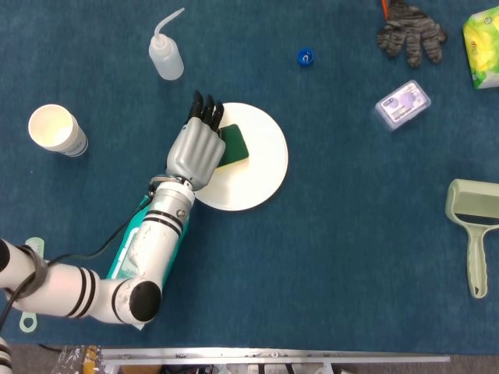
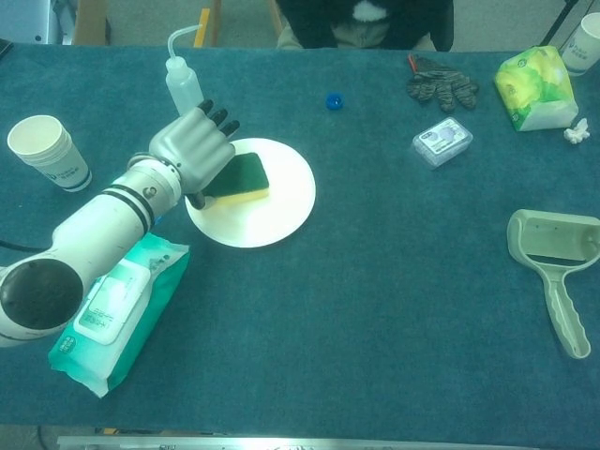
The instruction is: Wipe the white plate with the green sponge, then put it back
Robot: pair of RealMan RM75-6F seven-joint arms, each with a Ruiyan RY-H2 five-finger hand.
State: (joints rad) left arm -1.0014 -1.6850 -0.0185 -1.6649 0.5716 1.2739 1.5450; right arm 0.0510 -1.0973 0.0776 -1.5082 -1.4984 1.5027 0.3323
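The white plate (image 1: 249, 167) (image 2: 272, 202) lies left of the table's centre. On its left part rests the green sponge (image 1: 232, 145) (image 2: 239, 175), green face up with a yellow underside. My left hand (image 1: 196, 148) (image 2: 192, 150) grips the sponge from the left, its dark fingertips over the plate's far-left rim, and holds it down on the plate. The right hand shows in neither view.
A squeeze bottle (image 1: 165, 54) stands behind the plate and a paper cup (image 1: 56, 130) at far left. A wet-wipes pack (image 2: 117, 309) lies under my left forearm. A blue cap (image 1: 305, 56), glove (image 1: 412, 31), small clear box (image 1: 402, 104) and dustpan sit to the right.
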